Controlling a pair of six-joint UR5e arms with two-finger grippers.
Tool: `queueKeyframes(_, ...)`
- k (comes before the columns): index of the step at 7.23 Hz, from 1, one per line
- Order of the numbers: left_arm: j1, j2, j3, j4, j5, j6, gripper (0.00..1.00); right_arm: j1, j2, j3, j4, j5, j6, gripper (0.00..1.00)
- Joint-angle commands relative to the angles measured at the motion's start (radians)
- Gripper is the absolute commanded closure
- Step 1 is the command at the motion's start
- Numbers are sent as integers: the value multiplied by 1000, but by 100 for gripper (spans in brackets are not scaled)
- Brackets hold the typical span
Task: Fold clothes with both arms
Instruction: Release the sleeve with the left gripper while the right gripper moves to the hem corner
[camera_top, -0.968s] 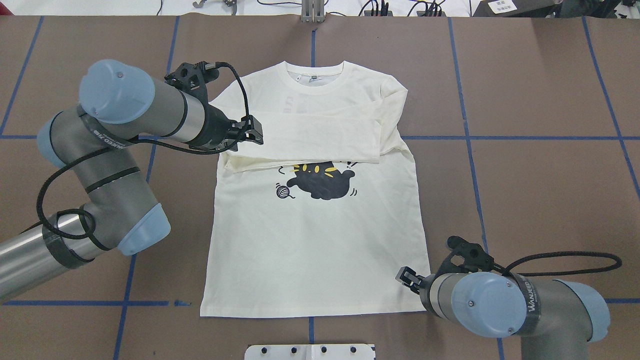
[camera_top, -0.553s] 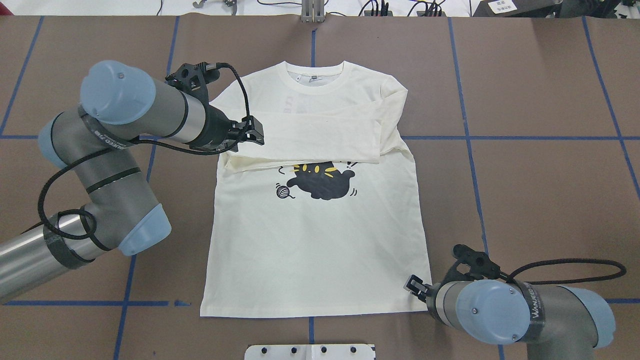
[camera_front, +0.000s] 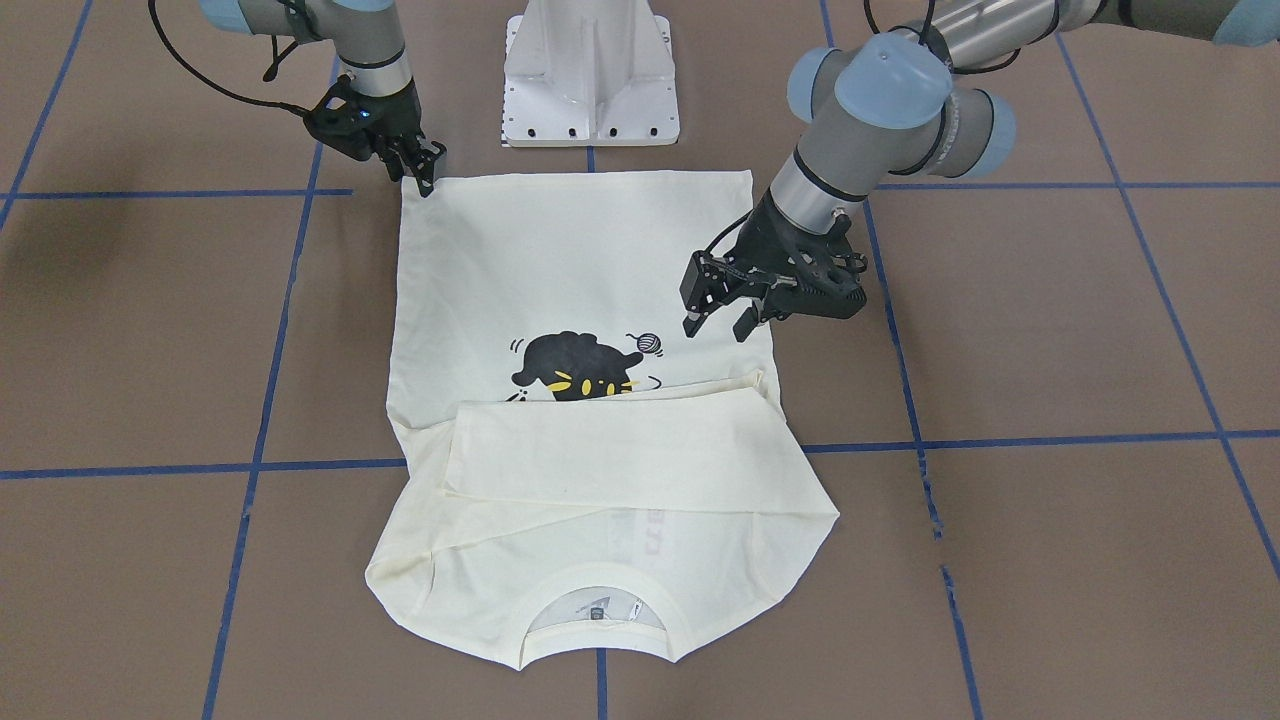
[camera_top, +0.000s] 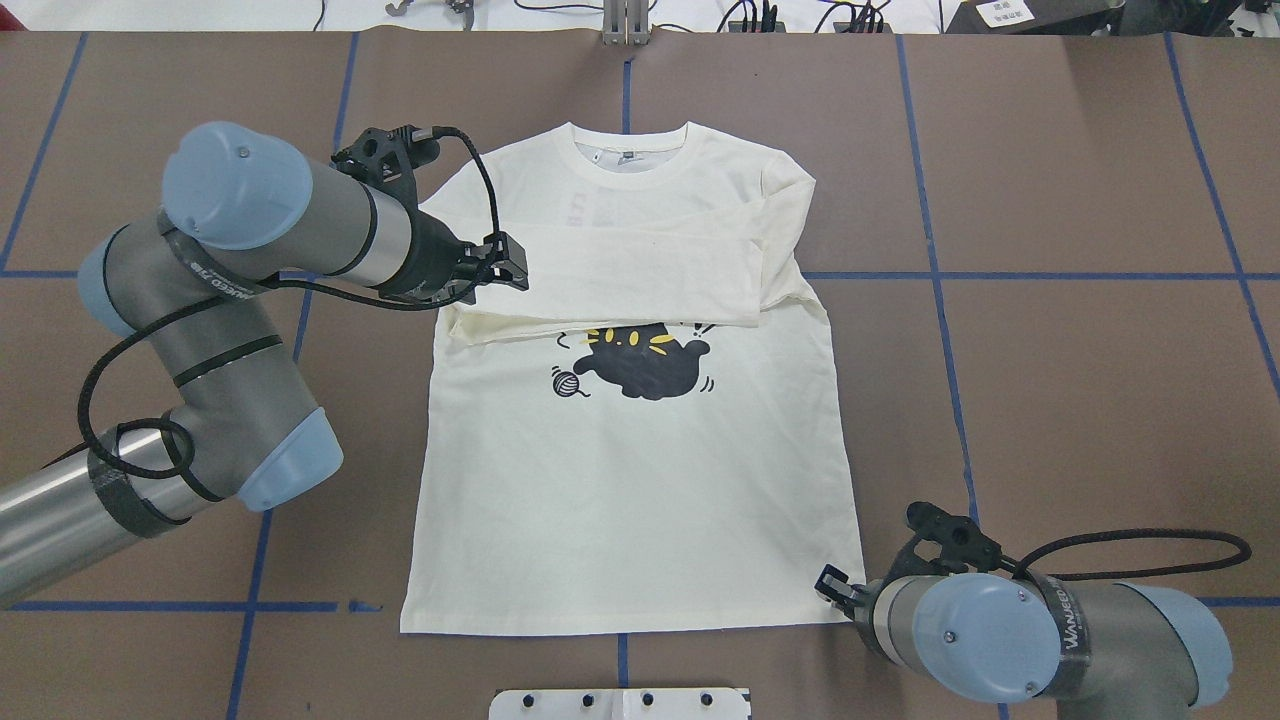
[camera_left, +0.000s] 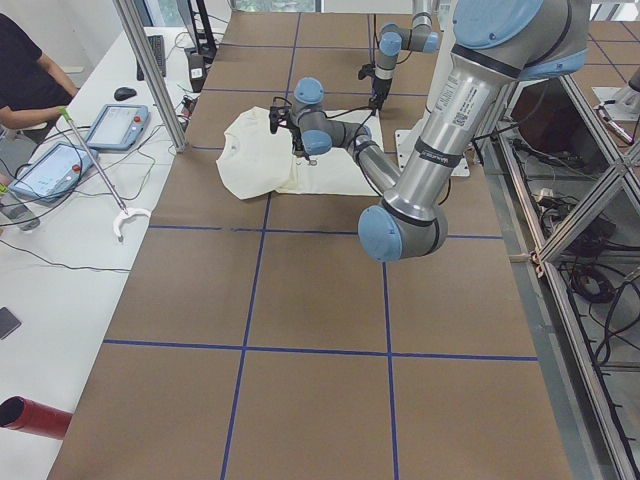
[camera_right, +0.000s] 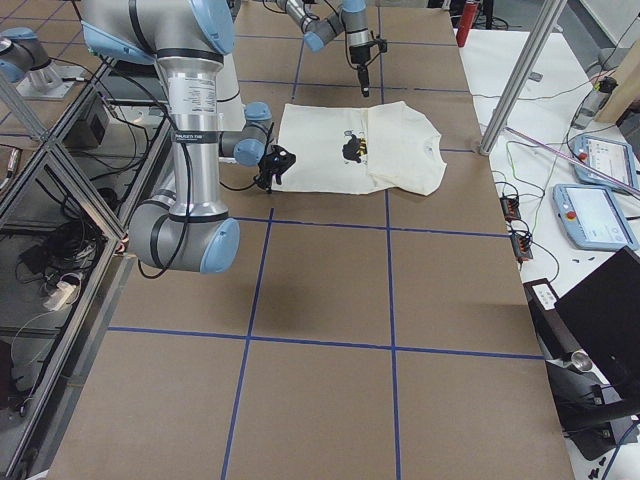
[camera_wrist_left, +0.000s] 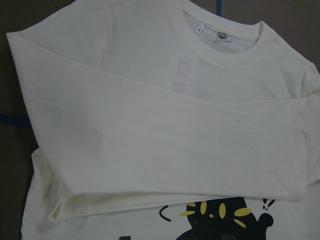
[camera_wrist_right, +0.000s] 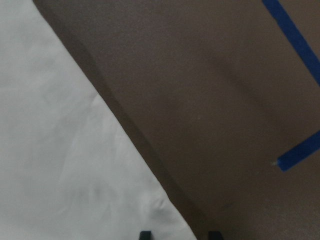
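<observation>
The cream long-sleeved shirt (camera_top: 640, 500) lies flat and face up on the brown table, both sleeves folded across its chest above the black cat print (camera_top: 645, 362). My left gripper (camera_top: 505, 265) hovers open over the sleeve fold at the shirt's left edge; the front-facing view shows its fingers (camera_front: 693, 318) spread above the cloth (camera_front: 560, 260). My right gripper (camera_top: 832, 585) is low at the hem's right corner, also seen from the front (camera_front: 425, 178). In the right wrist view its two fingertips stand apart at the shirt's edge (camera_wrist_right: 60, 150), holding nothing.
The white base pedestal (camera_front: 590, 80) stands just behind the hem. Blue tape lines (camera_top: 940, 275) grid the table. A person sits at a side bench with tablets (camera_left: 115, 125); more pendants (camera_right: 595, 215) lie on the other side.
The right gripper has slid down and outward along the shirt's right side to the hem corner. The left arm has barely moved.
</observation>
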Motion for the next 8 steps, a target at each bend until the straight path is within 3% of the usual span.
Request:
queueKeyframes(1, 0, -2, -1, 0, 0, 0, 32, -11, -1, 2, 0, -1, 0, 100)
queueKeyframes(4, 21, 19, -27, 23, 12, -143, 32, -18, -40, 80, -2, 0, -3, 100)
queueKeyframes(6, 148, 184, -276, 189, 78, -248, 37, -18, -46, 86, -3, 5, -6, 100)
queueKeyframes(7, 282, 291, -355, 199, 157, -334, 37, -18, -46, 86, -2, 40, -8, 100)
queueKeyframes(8, 331, 324, -377, 201, 196, -467, 38, -12, -47, 85, -2, 72, -6, 100)
